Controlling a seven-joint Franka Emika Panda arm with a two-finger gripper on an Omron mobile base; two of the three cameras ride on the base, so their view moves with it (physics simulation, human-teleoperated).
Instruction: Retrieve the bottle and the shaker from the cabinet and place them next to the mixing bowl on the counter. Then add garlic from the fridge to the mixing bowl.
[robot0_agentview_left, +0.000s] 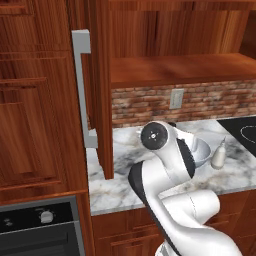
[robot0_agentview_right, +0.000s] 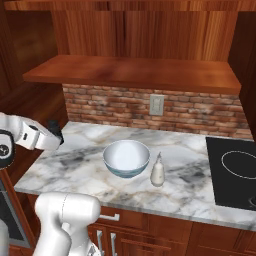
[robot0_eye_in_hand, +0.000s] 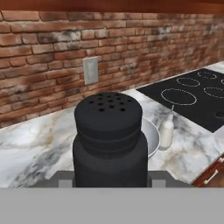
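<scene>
I see the shaker big and close in my hand view, sitting between the tips of my end effector, which is closed tight on it. From the right base view the end effector is up above the table, well to the left of the mixing bowl. So the shaker is out of the cabinet but not put down yet.

The bottle stands upright on the table, just beside the mixing bowl on its right. I think that part is done.

What is left, as I judge it: I need to bring the shaker over and set it down next to the mixing bowl. Then I need to drive to the fridge, get the garlic and drop it in the mixing bowl, which looks white and bare inside. The cabinet door hangs open on the left of the mixing bowl
</scene>
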